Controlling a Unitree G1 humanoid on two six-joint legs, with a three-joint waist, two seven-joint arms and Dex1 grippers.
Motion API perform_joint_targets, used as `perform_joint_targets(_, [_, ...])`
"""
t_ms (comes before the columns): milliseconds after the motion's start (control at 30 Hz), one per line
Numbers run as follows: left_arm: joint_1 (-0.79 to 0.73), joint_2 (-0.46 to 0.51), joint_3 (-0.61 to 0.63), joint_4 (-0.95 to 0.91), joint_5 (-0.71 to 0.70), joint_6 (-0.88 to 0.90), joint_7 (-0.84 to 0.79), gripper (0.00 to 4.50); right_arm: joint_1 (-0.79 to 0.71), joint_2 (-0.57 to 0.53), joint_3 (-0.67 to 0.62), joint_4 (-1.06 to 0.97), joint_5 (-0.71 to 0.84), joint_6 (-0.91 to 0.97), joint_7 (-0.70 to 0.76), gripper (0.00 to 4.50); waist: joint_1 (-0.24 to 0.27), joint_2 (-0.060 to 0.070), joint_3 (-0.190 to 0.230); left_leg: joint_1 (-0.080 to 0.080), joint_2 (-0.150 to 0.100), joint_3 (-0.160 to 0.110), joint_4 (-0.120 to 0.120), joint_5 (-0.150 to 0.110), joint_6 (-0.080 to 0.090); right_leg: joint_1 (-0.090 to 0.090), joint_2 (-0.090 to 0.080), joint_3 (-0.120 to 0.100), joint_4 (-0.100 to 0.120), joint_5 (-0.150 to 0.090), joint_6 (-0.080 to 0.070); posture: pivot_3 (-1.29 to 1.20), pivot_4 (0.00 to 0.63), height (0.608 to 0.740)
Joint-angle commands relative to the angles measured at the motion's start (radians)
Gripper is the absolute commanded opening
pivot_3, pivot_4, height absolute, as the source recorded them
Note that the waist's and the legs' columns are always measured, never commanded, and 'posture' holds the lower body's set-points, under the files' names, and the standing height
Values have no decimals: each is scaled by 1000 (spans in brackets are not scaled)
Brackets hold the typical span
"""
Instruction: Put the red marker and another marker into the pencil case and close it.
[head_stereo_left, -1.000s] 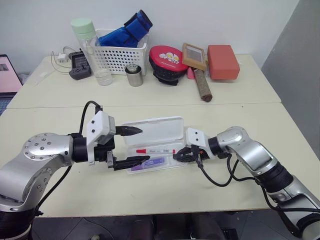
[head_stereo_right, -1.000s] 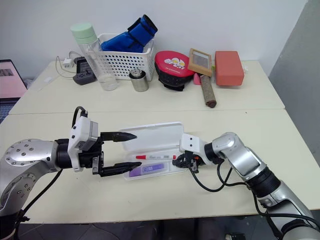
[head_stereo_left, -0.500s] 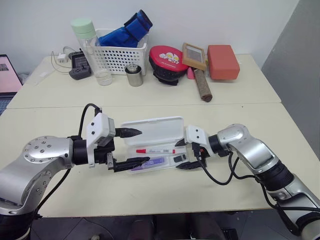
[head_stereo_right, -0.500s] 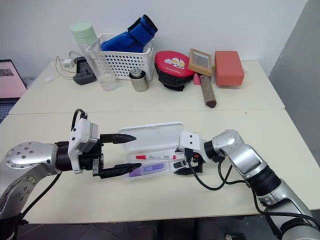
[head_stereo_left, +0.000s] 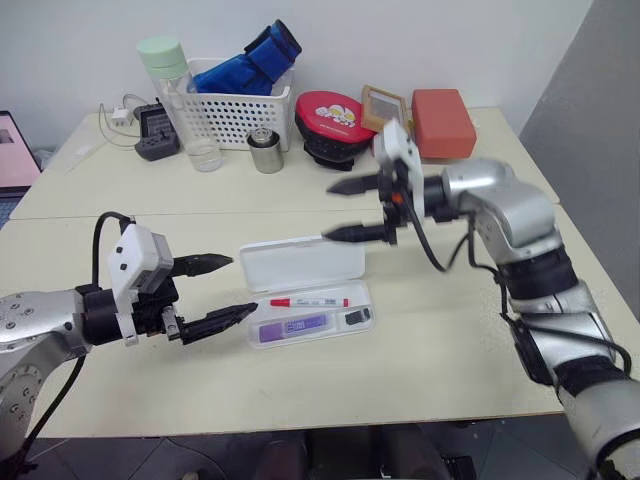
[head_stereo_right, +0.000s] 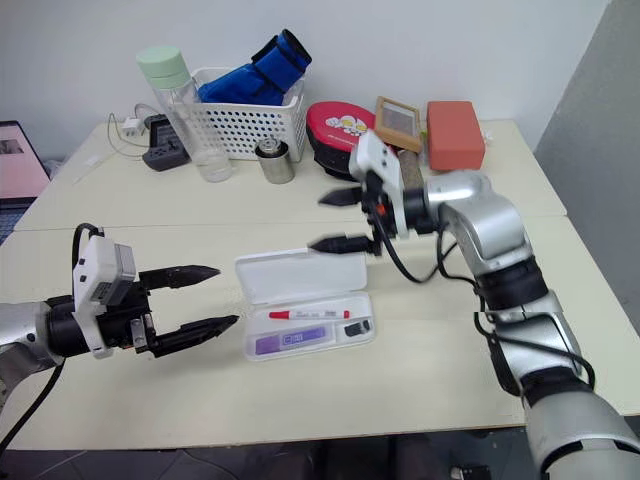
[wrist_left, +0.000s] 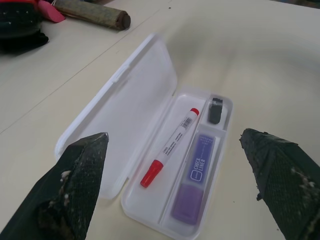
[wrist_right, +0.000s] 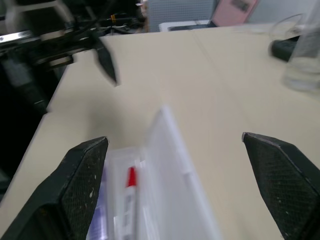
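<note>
The pencil case (head_stereo_left: 300, 262) lies open in the middle of the near table, its lid tilted up at the back. Its tray holds the red marker (head_stereo_left: 310, 301), the purple marker (head_stereo_left: 292, 327) in front of it, and a small dark cap (head_stereo_left: 355, 318) at the right end. My left gripper (head_stereo_left: 243, 285) is open and empty, just left of the case and pointing at it. My right gripper (head_stereo_left: 326, 212) is open and empty, raised above and behind the lid. The left wrist view looks into the tray at the red marker (wrist_left: 170, 147) and the purple marker (wrist_left: 195, 182).
Along the far table stand a white mesh basket (head_stereo_left: 235, 115) with a blue bundle, a green-capped bottle (head_stereo_left: 180, 100), a metal cup (head_stereo_left: 266, 150), a black device (head_stereo_left: 158, 130), a red round case (head_stereo_left: 335, 120), a brush (head_stereo_left: 385, 105) and an orange-red box (head_stereo_left: 445, 122). A laptop (head_stereo_left: 15, 150) sits at the left edge.
My right gripper opened at the case's right end, leaving the dark cap in the tray, then rose up and back above the lid. My left gripper drew back left, clear of the case.
</note>
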Motion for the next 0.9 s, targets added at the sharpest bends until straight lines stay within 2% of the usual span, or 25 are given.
perform_joint_targets(33, [36, 0, 96, -41, -38, 15, 12, 4500, -104, 65, 19, 265, -96, -129, -48, 3731, 1, 0, 0, 0, 0, 0, 0, 0, 0, 0, 0, 0, 0, 0, 0, 0, 150, 740])
perform_joint_targets(267, [89, 0, 154, -54, -56, 28, 22, 4500, -212, 148, 55, 586, -226, -300, -30, 2124, 1, 1, 0, -1, -1, 1, 0, 0, 0, -1, 0, 1, 0, 0, 0, 0, 150, 740])
perform_joint_targets(367, [97, -3, 174, -55, -65, 30, 33, 4500, -229, 162, 59, 639, -264, -337, -20, 1539, 1, 1, 0, -1, 0, 1, 0, 0, 0, -1, 0, 1, 0, 0, 0, 0, 150, 740])
perform_joint_targets(467, [99, -7, 183, -60, -75, 33, 39, 4500, -239, 170, 52, 663, -281, -354, -10, 714, 0, 1, 0, -1, 0, 1, 0, 0, 0, -1, 0, 1, 0, 0, 0, 0, 150, 740])
perform_joint_targets(567, [104, -5, 186, -63, -80, 34, 46, 4500, -234, 178, 65, 665, -307, -377, 26, 80, 0, 1, 1, -1, 0, 1, 0, 0, 0, -1, 0, 1, 0, 0, 0, 0, 150, 740])
perform_joint_targets(900, [103, 0, 199, -67, -125, 33, 67, 4500, -149, 164, 101, 508, -342, -349, 191, 80, 0, 1, 1, -1, 0, 1, 0, 0, 0, -1, -1, 1, 0, 0, 0, 0, 150, 740])
